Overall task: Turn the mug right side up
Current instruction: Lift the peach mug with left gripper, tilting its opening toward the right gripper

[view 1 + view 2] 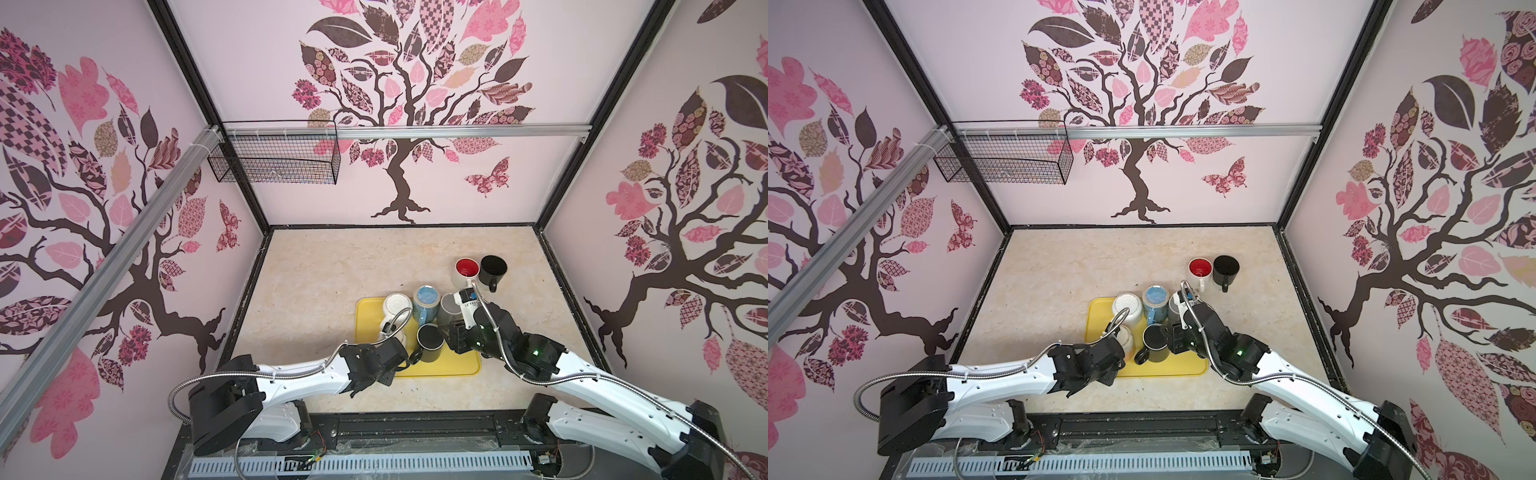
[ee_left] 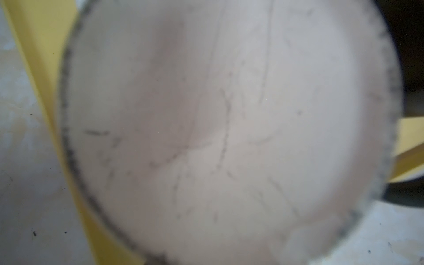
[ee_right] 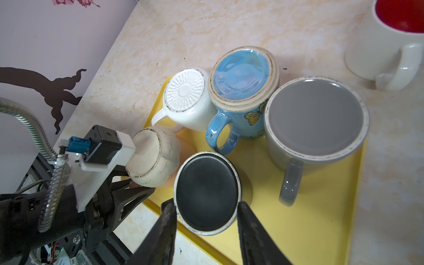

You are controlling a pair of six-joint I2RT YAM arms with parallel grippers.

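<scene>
Several mugs stand upside down on a yellow tray (image 3: 321, 218). My right gripper (image 3: 206, 204) is open beside the black mug (image 3: 206, 192), whose base faces up; in both top views this mug (image 1: 430, 340) (image 1: 1156, 336) sits at the tray's front. A cream mug (image 3: 149, 158) is tilted, its scuffed base turned toward the left wrist camera and filling that view (image 2: 229, 126). My left gripper (image 3: 142, 185) reaches under this mug; its fingers are mostly hidden, so its grip is unclear.
Also on the tray, upside down: a white mug (image 3: 185, 91), a blue butterfly mug (image 3: 241, 73) and a grey mug (image 3: 314, 117). Behind the tray, upright on the table, stand a white mug with red inside (image 1: 466, 268) and a black mug (image 1: 493, 266). A wire basket (image 1: 274, 153) hangs on the back wall.
</scene>
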